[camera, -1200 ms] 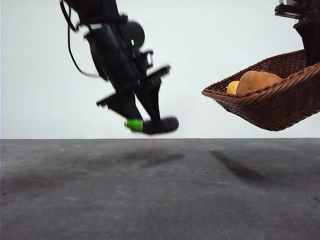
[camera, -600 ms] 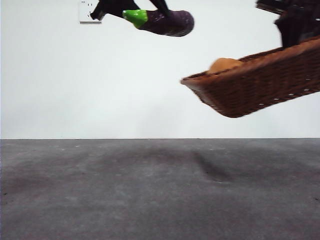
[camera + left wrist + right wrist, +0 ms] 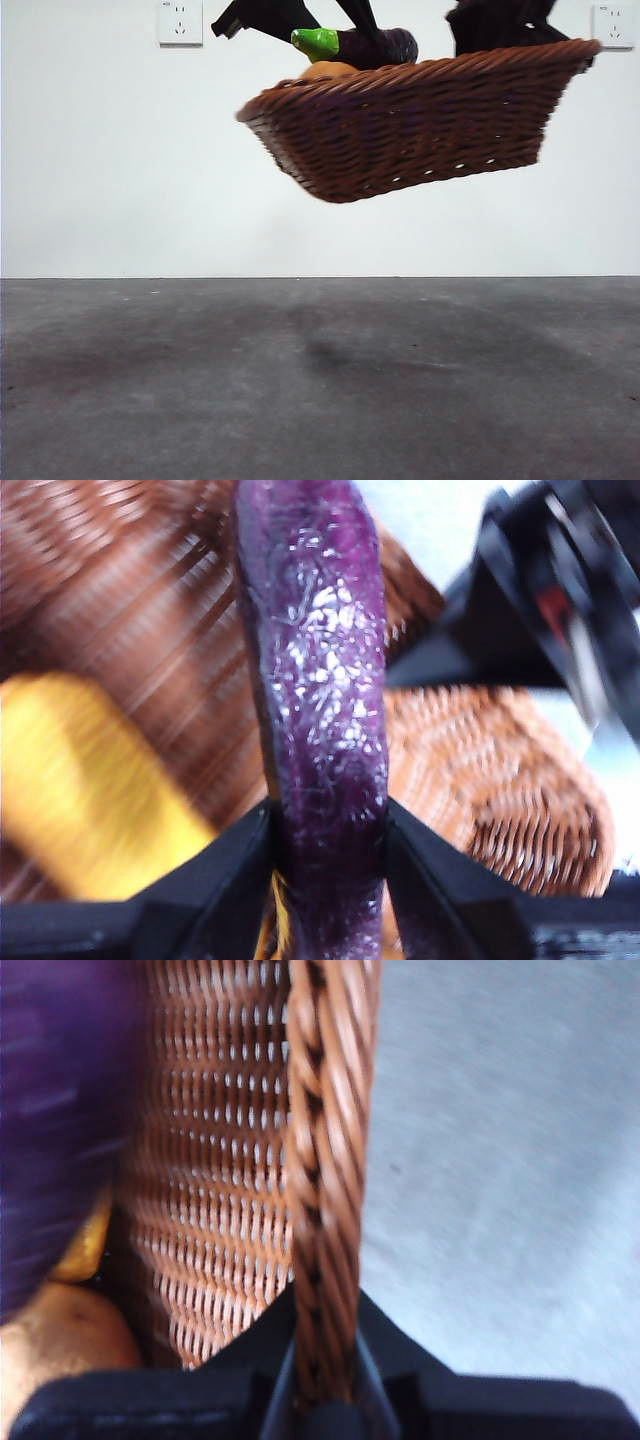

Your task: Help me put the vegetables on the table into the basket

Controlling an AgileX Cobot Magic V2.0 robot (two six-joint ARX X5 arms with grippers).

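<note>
**Eggplant poised over the lifted basket**

I have the left claw (image 3: pixel 328 825) clamped on the slim dark-purple eggplant with the green stem (image 3: pixel 320 680), jaws pressing its flanks around the middle. In the front view the eggplant (image 3: pixel 370 46) lies roughly level, just above the braided rim of the shallow dark-brown woven wicker basket (image 3: pixel 420 125). The right claw (image 3: pixel 322 1360) is closed on that rim and holds the basket in the air, well above the dark grey mottled surface (image 3: pixel 320 380), slightly tilted.

Already inside are the smooth brown potato (image 3: pixel 328 70), peeking over the rim, and the small yellow corn cob (image 3: pixel 90 780). The left wrist view puts wicker and corn directly beneath the eggplant, so I judge the coming move to be a straight drop. Its long axis runs along the basket's length, so it should fit; I'd lower slightly before letting go, so it doesn't bounce off the potato.
</note>
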